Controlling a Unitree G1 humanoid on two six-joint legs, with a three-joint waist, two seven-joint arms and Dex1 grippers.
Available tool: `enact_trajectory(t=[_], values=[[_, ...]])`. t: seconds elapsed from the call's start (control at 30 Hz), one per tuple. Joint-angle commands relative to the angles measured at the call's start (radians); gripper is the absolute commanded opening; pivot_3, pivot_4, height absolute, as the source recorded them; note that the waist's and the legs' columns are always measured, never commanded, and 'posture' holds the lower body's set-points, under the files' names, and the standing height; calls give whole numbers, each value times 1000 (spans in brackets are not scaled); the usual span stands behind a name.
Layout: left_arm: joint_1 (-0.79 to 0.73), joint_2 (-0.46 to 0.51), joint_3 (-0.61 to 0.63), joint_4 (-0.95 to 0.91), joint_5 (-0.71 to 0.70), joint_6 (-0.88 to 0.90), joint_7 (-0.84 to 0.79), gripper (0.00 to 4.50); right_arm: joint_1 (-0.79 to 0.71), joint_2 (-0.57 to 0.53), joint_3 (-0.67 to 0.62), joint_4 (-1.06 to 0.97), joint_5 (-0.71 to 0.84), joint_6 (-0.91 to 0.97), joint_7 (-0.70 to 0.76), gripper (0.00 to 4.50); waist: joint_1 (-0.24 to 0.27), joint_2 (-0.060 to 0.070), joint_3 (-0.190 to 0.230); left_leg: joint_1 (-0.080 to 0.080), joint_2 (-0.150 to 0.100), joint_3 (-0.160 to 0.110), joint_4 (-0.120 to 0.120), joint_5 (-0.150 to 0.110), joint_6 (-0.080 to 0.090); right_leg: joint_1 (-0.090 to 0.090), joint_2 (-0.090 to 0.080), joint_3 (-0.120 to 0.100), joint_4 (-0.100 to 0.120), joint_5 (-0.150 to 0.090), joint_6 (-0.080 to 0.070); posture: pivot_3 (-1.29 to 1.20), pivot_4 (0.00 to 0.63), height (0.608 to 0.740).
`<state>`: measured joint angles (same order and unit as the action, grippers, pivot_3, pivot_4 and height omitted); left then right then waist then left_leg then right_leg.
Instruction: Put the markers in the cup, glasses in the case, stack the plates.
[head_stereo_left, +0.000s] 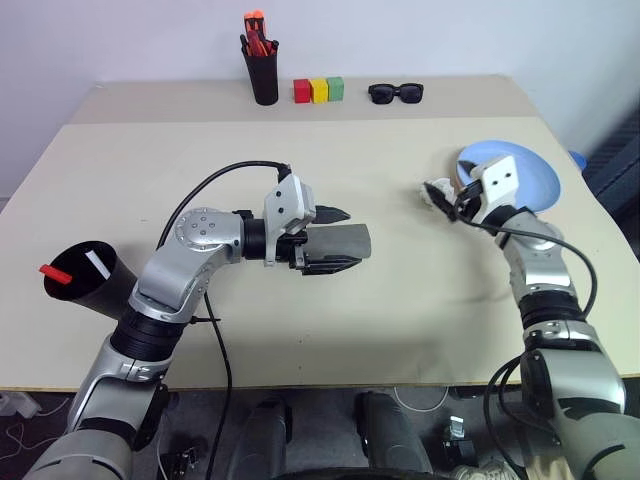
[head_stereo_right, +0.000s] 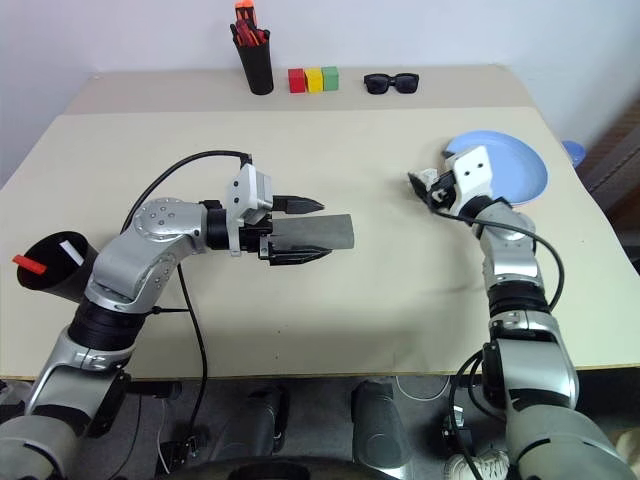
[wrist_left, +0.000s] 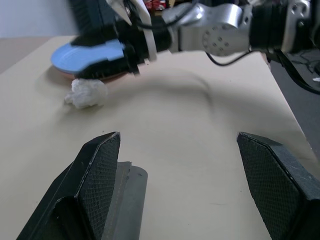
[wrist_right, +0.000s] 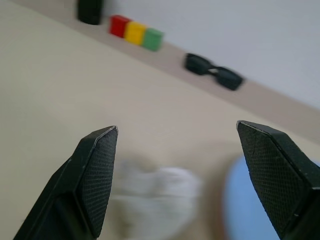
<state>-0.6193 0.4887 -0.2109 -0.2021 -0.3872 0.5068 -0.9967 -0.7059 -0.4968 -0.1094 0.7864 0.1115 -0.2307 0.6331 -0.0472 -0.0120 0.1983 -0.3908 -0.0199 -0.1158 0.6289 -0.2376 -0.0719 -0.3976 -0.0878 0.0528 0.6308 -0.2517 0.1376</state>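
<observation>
Both fingers wide: L (head_stereo_left: 338, 240) over case (head_stereo_left: 345, 243), R (head_stereo_left: 438, 197) empty.

Both arms silver-grey metal with black joint bands, rounded shoulder and elbow housings. White boxy wrist camera module on each, with small dark dots on its face. Black cable loops over left arm (head_stereo_left: 190, 260), another along right arm (head_stereo_left: 535, 270). Left gripper (head_stereo_left: 335, 240) and right gripper (head_stereo_left: 440, 195): black, wedge-shaped fingers (wrist_left: 102, 170) with cross-hatch textured pads.

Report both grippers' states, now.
Left gripper: fingers spread wide above the grey felt rectangular case; not gripping it.
Right gripper: open, holding nothing, by the crumpled white paper wad.
</observation>
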Motion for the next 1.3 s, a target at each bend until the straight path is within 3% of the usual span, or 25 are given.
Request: enact_trajectory(t=[0.03, 0.4, 0.9, 1.0, 1.2, 1.3], values=[[22, 5, 40, -62, -38, 42, 28, 3818, 5, 19, 21, -29, -12, 21, -3, 3873, 0, 0, 0, 0, 0, 0, 0, 0, 0, 0, 0, 0, 0, 0, 0, 0, 150, 740], [98, -11, 112, -172, -77, 188, 199, 3818, -53, 60, 68, 162, -122, -81, -149, 3873, 0, 0, 0, 0, 0, 0, 0, 0, 0, -1, 0, 0, 0, 0, 0, 0, 150, 740], [108, -16, 105, -206, -104, 210, 258, 3818, -122, 50, 93, 267, -219, -172, -357, 3873, 0, 0, 0, 0, 0, 0, 0, 0, 0, -1, 0, 0, 0, 0, 0, 0, 150, 740], [103, -18, 105, -205, -105, 210, 262, 3818, -127, 40, 98, 281, -237, -172, -383, 3020, 0, 0, 0, 0, 0, 0, 0, 0, 0, -1, 0, 0, 0, 0, 0, 0, 150, 740], [103, -21, 102, -205, -107, 208, 268, 3818, -129, 29, 108, 301, -259, -172, -403, 25, -1, 0, 0, 0, 0, 0, 0, 0, 0, -1, 0, 0, 0, 0, 0, 0, 150, 740], [104, -22, 99, -203, -106, 205, 271, 3818, -129, 23, 117, 297, -274, -176, -415, 25, -4, 0, 0, 0, 0, 0, -1, 0, 0, -1, 0, 0, 0, 0, 0, 0, 150, 740]])
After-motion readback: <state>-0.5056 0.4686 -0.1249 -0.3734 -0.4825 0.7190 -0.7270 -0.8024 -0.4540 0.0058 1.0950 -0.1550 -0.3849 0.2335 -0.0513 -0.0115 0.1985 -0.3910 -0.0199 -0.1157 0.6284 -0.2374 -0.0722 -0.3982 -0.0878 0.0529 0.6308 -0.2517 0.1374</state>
